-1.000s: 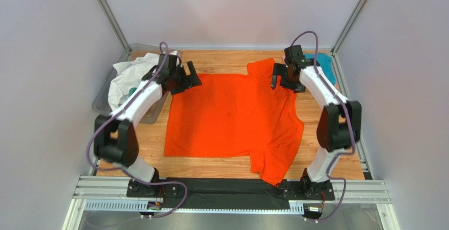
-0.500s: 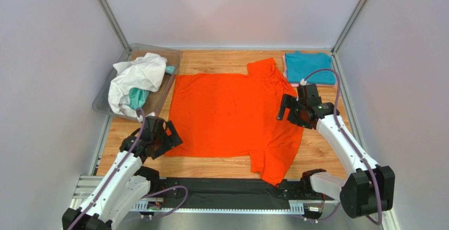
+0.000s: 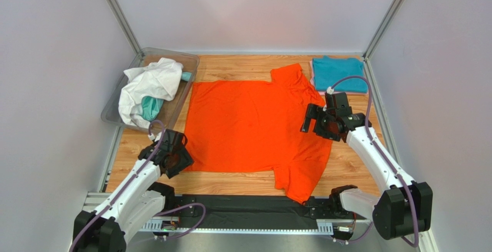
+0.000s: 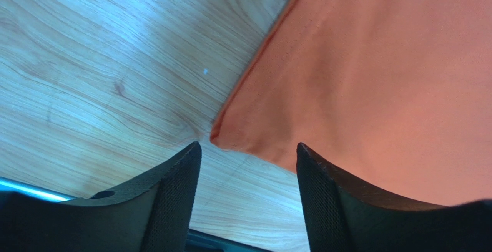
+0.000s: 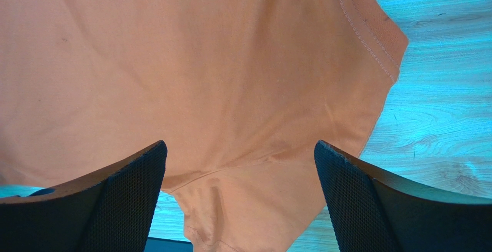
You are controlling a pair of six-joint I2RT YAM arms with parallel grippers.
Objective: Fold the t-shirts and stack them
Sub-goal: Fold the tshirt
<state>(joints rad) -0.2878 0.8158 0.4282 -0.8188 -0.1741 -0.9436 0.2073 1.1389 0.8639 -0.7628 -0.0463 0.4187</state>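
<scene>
Shirt spread flat, both pincers open

I have the left gripper (image 4: 248, 151) low at the near left hem corner of the orange t-shirt (image 3: 254, 128), jaws apart around that corner, nothing pinched. The shirt lies flat on the table (image 3: 242, 65). My right gripper (image 5: 239, 148) hovers wide open over a sleeve seam, empty. Beyond: folded teal t-shirt (image 3: 338, 72) right, white t-shirt (image 3: 147, 85) in the bin (image 3: 190, 62) left.

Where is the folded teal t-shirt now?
In the top view, the folded teal t-shirt lies at the far right corner of the table, beside a sleeve of the orange t-shirt and beyond the right pincer.
</scene>
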